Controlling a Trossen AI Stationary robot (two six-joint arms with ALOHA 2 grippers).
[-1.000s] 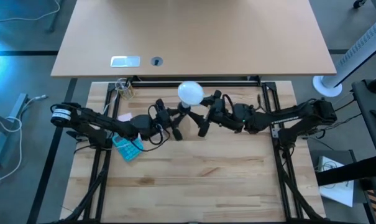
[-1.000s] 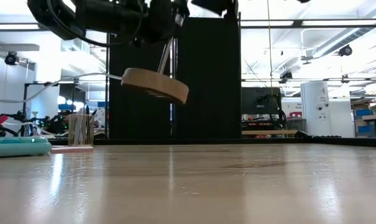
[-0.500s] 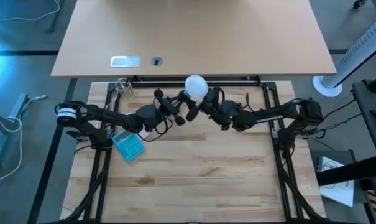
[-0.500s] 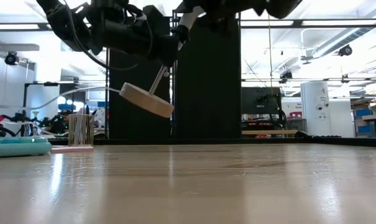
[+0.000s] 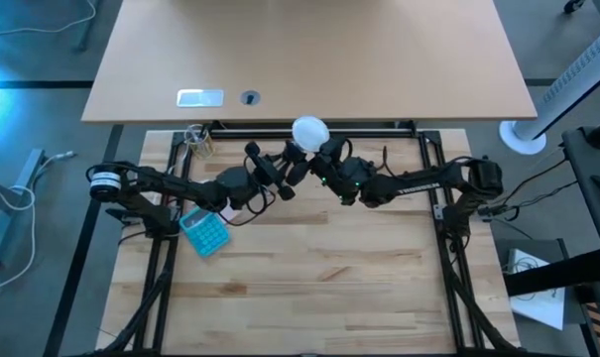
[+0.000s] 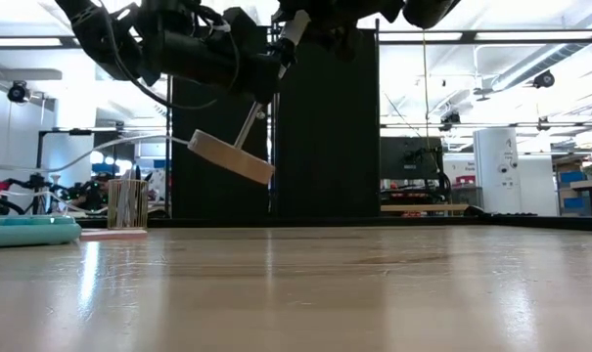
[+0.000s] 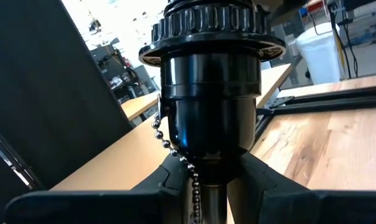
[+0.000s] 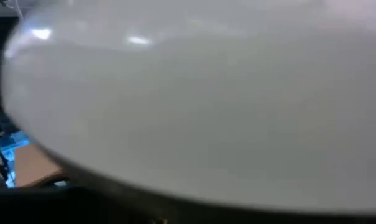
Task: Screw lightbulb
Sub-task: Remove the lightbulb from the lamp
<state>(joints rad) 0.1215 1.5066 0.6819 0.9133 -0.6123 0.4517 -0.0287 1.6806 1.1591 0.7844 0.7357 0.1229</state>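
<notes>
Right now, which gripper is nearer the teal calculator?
Left. The left gripper is up at the lamp socket, with the teal calculator under its arm; the right gripper is farther, by the lightbulb.

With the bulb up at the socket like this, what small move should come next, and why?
Probably the right gripper should close on the lightbulb and twist it: the bulb sits at the black socket, which the left gripper holds shut by its stem, wooden disc tilted in the air.

Bulb (image 8: 194, 99): view is filled, edges are cut off, blurred.
Right fingers: hidden behind bulb.
Socket (image 7: 209, 93): top is cut off.
Arms, low view: cropped above.
</notes>
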